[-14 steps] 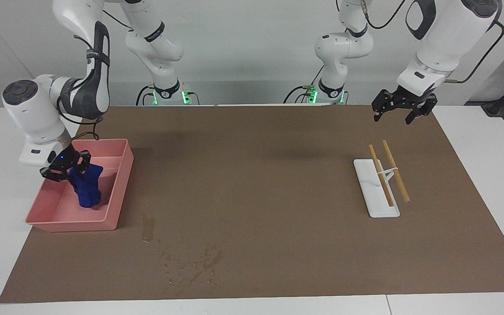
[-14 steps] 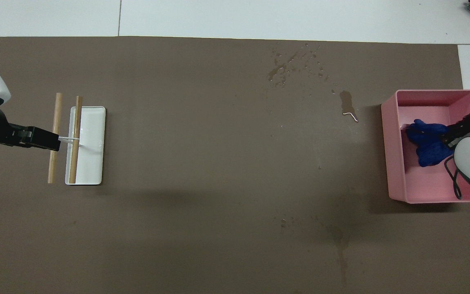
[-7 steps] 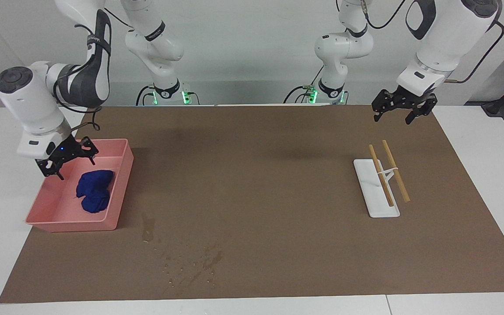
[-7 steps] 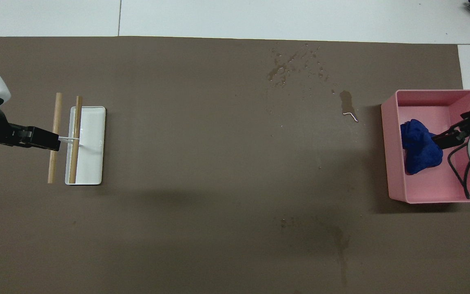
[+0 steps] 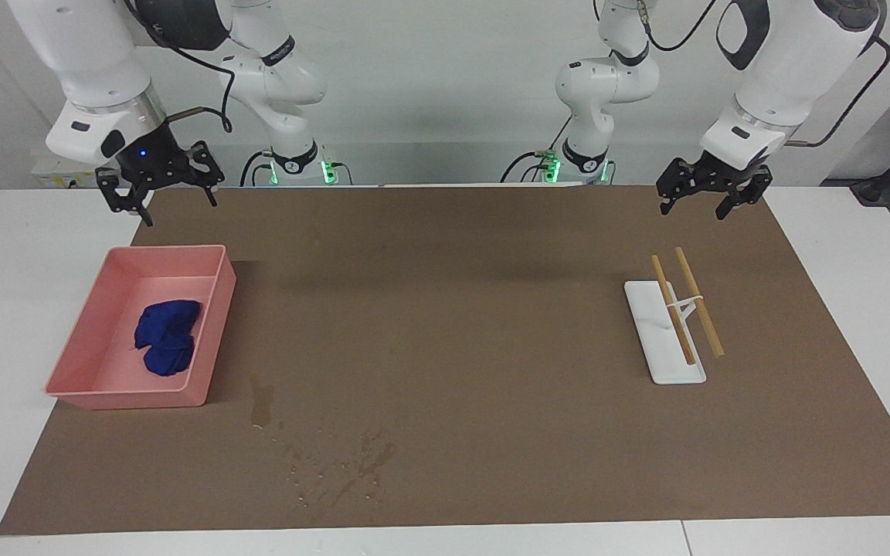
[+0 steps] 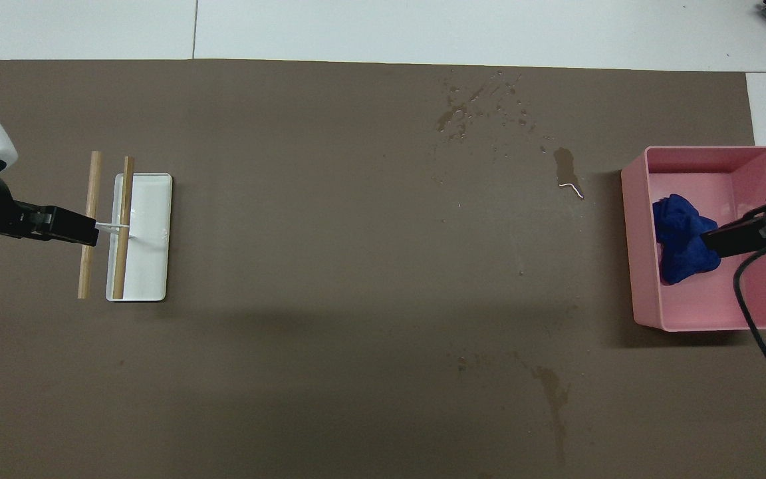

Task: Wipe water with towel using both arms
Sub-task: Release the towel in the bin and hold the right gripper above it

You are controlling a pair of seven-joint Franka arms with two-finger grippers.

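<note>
Right gripper (image 5: 157, 197) hangs spread, empty, raised over the mat edge; crumpled blue cloth towel (image 5: 168, 347) lies in pink plastic bin (image 5: 217, 316), at the gripper's 6 o'clock in facing view. Left gripper (image 5: 711, 195) waits, spread.

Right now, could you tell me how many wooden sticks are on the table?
2. Both lie side by side toward the left arm's end of the table: one wooden stick rests across the white tray, the other stick beside it along the tray's edge. None appear hidden.
</note>
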